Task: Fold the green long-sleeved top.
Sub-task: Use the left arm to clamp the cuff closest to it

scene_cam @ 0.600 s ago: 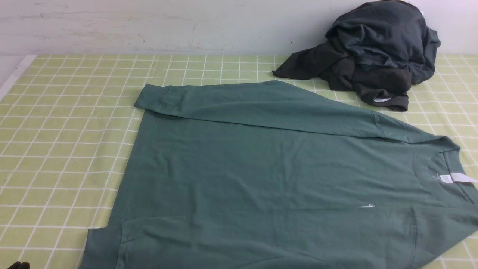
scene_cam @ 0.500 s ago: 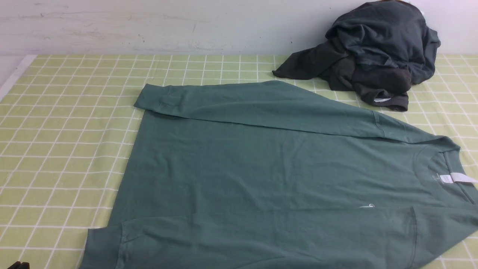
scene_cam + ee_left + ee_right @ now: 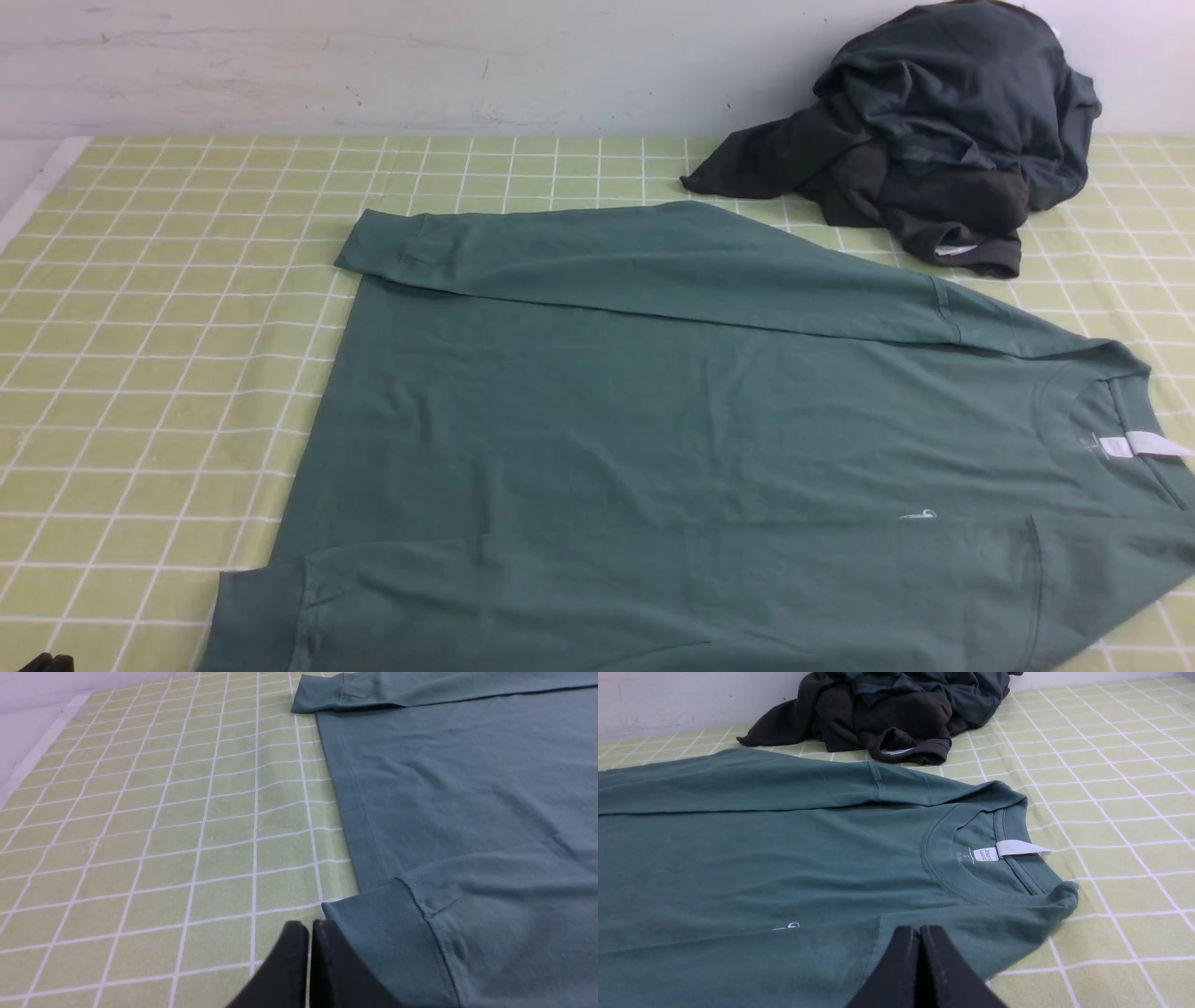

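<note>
The green long-sleeved top (image 3: pixel 653 420) lies flat on the checked cloth, neck to the right, with both sleeves folded across the body. Its white neck label (image 3: pixel 1020 848) sticks out of the collar. My left gripper (image 3: pixel 309 926) is shut and empty, its tips well above the table, short of the near sleeve's cuff (image 3: pixel 397 938). Only a black tip of the left gripper (image 3: pixel 45 664) shows at the front view's bottom left corner. My right gripper (image 3: pixel 920 930) is shut and empty, raised in front of the top's near side, short of the shoulder; the front view does not show it.
A heap of dark charcoal-grey garments (image 3: pixel 934 140) lies at the back right against the white wall. The yellow-green checked cloth (image 3: pixel 168 327) covers the table, and its left edge (image 3: pixel 37 196) shows at far left.
</note>
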`<state>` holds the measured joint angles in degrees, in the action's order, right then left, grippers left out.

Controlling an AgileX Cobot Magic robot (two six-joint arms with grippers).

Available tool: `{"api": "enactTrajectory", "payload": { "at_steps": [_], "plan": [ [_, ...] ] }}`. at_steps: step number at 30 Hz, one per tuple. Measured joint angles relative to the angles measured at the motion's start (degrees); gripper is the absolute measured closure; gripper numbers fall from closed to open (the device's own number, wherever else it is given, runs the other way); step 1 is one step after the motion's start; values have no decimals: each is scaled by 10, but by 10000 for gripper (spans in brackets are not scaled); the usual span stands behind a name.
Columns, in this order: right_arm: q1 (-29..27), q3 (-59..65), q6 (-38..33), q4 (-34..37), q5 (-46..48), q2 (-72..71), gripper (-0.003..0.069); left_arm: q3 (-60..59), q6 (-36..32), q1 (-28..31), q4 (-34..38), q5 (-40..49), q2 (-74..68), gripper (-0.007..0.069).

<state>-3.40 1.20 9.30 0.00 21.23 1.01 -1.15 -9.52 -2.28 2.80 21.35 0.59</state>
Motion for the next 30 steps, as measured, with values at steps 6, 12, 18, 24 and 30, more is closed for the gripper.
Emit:
{"api": "enactTrajectory", "payload": {
  "at_steps": [6,12,18,24,30],
  "plan": [
    [0,0,0,0,0,0,673,0,-5,0,-1,0,0,625],
    [0,0,0,0,0,0,673,0,-6,0,-1,0,0,625],
    [0,0,0,0,-3,0,673,-1,-6,0,-2,-8,0,625],
    [0,2,0,-4,-66,0,673,-6,-10,0,-16,-53,0,625],
    [0,3,0,-6,-286,0,673,-6,-10,0,-62,-196,0,625]
  ]
}}
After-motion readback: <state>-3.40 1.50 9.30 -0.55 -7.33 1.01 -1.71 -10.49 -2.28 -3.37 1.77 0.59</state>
